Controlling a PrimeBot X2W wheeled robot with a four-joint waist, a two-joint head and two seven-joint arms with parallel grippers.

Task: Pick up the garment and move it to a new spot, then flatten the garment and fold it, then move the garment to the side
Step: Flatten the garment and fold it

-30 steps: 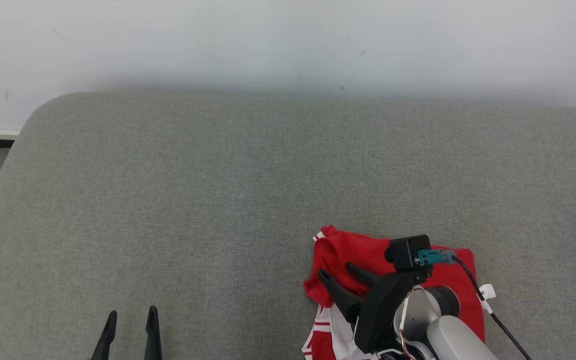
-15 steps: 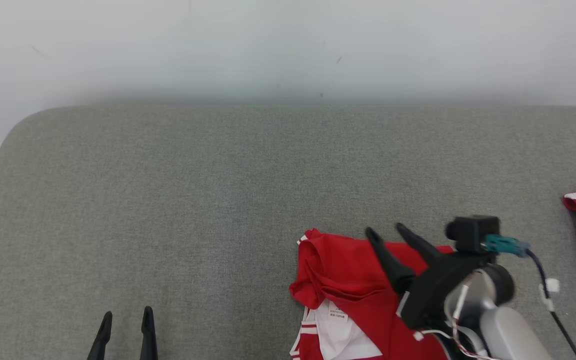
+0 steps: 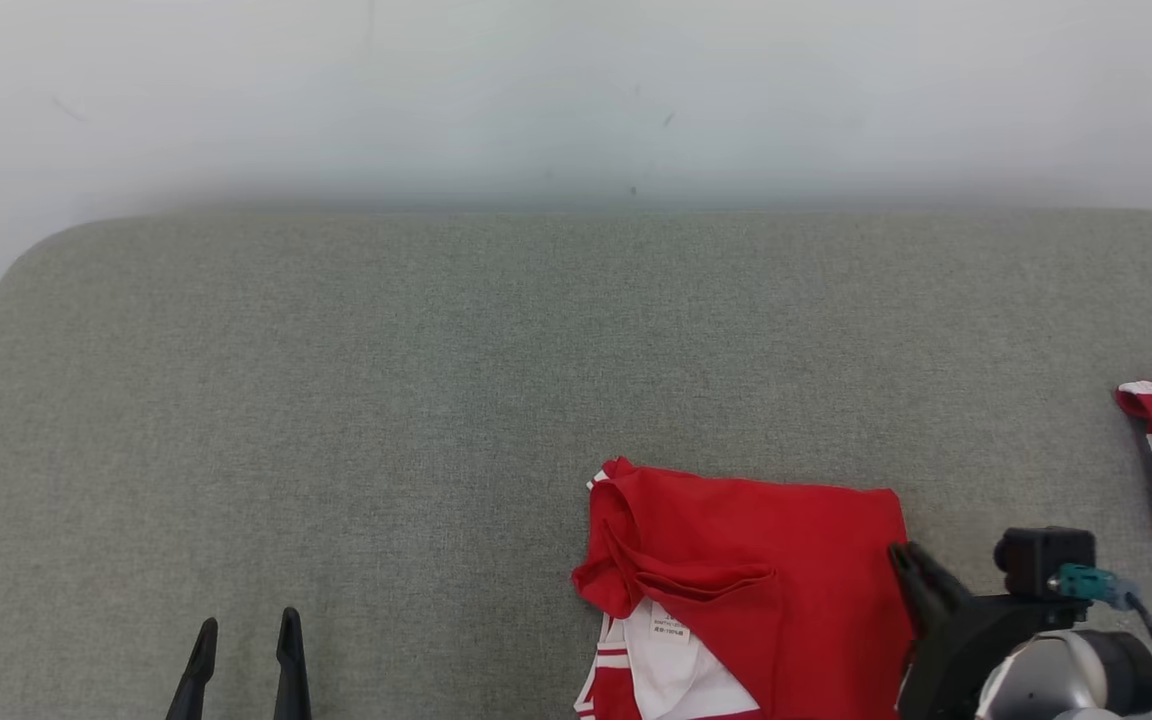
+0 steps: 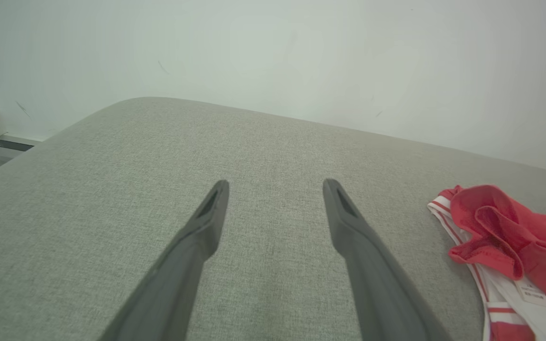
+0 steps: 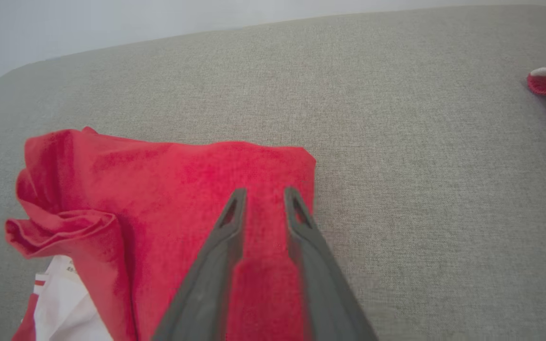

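Red garment (image 3: 766, 560) lies partly folded on the grey cushion (image 3: 386, 400), at its near edge right of centre, with white lining and label showing. Right gripper (image 5: 264, 194) sits over the garment's right border, fingers a narrow gap apart and gripping nothing. Left gripper (image 3: 244, 630) is over the cushion's near-left part, fingers spread wide and empty.

A grey fabric couch (image 3: 436, 380) stands against a plain white wall (image 3: 576, 90).
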